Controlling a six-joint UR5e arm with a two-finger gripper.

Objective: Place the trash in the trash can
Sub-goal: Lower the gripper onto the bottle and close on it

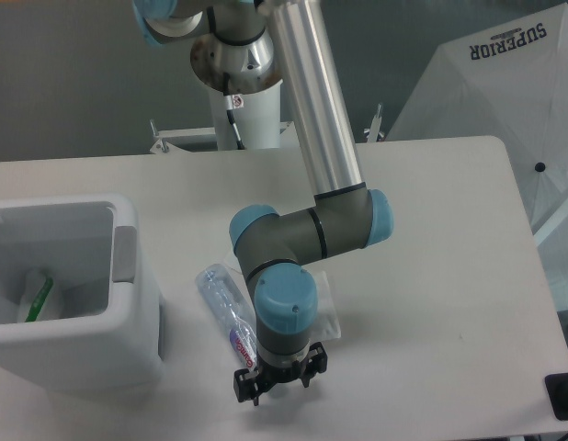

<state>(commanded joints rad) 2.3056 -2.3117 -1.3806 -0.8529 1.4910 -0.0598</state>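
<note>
The trash can stands at the left end of the bench, a boxy white bin with a thick rim and a grey recess on the side that faces the arm. Inside it, against the left wall, lies a pale bag with a green strip; the rest of its floor shows nothing I can make out. So one piece of trash seems to be in already, and the step in hand looks like the pickup of the next one.

The arm reaches down from the back of the bench and folds over the middle of it, its blue-capped wrist pointing straight down. Under and behind the wrist lies a flat piece of clear or translucent film, partly hidden, so I cannot say exactly what it is.

The crushed plastic bottle lies on the bench just right of the bin, running from upper left to lower right, with its red label at the lower end beside the wrist.

The hand hangs low over the bench, just past the bottle's labelled end. It appears to hold nothing, but how far apart the fingers stand I cannot tell from here.

The next move probably calls for lining the fingers across the bottle's narrow body, closing on it, then lifting clear of the bin's rim before carrying it left.
</note>
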